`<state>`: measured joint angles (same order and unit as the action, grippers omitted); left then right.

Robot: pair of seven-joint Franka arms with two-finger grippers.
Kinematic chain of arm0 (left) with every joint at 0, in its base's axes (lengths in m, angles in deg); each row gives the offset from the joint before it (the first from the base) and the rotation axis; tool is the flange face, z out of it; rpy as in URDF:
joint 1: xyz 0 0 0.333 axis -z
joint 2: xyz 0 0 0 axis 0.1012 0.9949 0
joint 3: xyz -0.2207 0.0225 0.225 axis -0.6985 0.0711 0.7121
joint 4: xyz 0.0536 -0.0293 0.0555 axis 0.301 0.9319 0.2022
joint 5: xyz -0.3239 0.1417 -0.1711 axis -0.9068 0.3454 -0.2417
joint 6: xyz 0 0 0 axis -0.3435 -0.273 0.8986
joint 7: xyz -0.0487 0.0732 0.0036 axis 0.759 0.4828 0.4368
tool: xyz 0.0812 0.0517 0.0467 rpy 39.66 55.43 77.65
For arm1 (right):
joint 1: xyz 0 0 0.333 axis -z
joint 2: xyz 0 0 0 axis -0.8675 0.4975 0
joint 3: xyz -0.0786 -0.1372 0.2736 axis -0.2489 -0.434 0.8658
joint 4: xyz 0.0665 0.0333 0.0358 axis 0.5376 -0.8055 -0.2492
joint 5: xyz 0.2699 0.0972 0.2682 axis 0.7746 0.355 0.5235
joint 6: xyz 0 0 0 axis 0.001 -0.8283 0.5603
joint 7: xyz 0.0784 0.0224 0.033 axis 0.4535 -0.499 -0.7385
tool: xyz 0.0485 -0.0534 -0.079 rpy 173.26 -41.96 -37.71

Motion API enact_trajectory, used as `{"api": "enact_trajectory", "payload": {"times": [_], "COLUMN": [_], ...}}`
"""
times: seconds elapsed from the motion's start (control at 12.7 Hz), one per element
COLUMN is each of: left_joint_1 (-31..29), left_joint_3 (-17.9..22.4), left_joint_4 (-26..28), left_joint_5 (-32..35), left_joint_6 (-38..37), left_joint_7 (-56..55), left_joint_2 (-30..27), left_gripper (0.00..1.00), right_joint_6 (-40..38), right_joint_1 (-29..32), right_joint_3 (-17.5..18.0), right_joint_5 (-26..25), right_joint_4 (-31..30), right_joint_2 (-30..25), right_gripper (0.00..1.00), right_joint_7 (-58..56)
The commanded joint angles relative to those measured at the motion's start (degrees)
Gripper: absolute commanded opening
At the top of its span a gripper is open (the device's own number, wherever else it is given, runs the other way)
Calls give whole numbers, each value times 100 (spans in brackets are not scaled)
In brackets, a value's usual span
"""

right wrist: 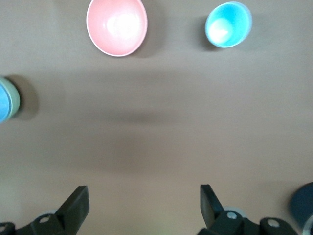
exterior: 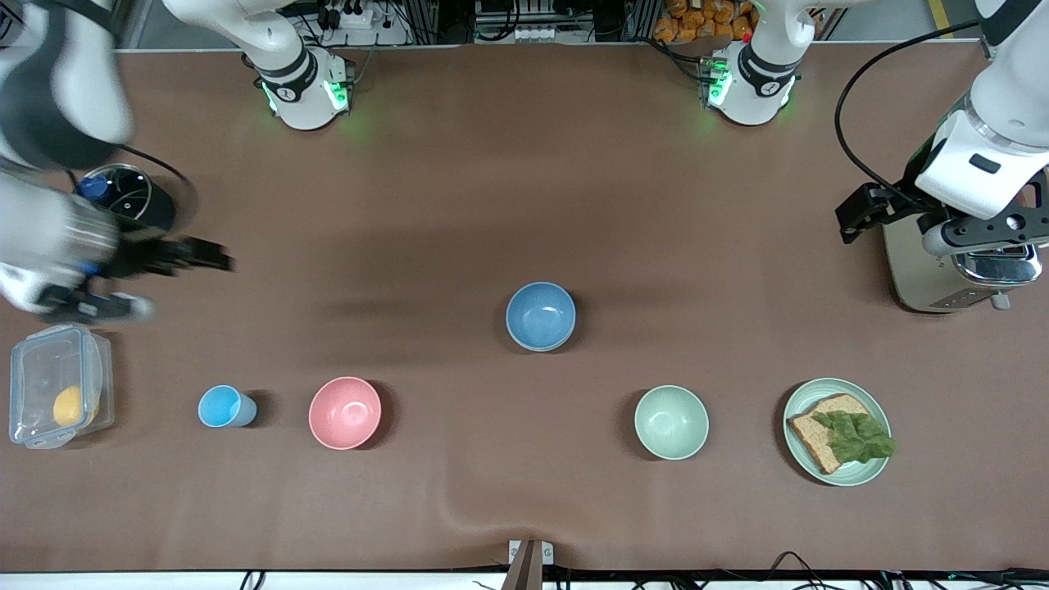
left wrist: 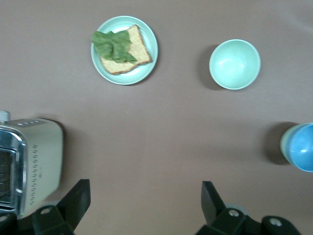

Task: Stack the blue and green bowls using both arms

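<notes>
Front view – blue bowl (exterior: 540, 315) hides green bowl (left wrist: 284, 142).

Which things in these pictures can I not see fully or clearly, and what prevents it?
- Front view: the blue bowl hides nearly all of the green bowl under it.
- Both wrist views: the picture's edge cuts off this stack.
- Front view: the right gripper, over the right arm's end of the table, is blurred.
- Front view: the yellow thing in the clear box is too small to name.
</notes>
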<state>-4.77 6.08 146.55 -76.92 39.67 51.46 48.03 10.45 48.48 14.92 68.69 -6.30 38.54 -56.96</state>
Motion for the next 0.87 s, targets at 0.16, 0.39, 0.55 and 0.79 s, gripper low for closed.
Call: {"api": "enact_trajectory", "payload": {"times": [0.16,0.39,0.55,0.79], "left_joint_1": [-340,-377,-368,-377], "left_joint_3": [47,20,-6,20], "left_joint_4": [96,105,96,43], "left_joint_5": [-259,-233,-206,-198], "left_joint_6": [-233,-233,-233,-233], "left_joint_7": [503,698,760,751], "left_joint_2": [-212,-212,-185,-141], "left_gripper": [100,100,100,100], "right_joint_6": [120,225,269,313], "right_joint_1": [966,976,976,993], "right_joint_3": [1125,1214,1214,1223], "right_joint_5": [-811,-1048,-1048,-1197], "right_joint_4": [-851,-772,-702,-622], "right_joint_2": [-1080,-1072,-1072,-1045], "right_gripper": [100,100,100,100], "right_joint_7": [-164,328,442,460]}}
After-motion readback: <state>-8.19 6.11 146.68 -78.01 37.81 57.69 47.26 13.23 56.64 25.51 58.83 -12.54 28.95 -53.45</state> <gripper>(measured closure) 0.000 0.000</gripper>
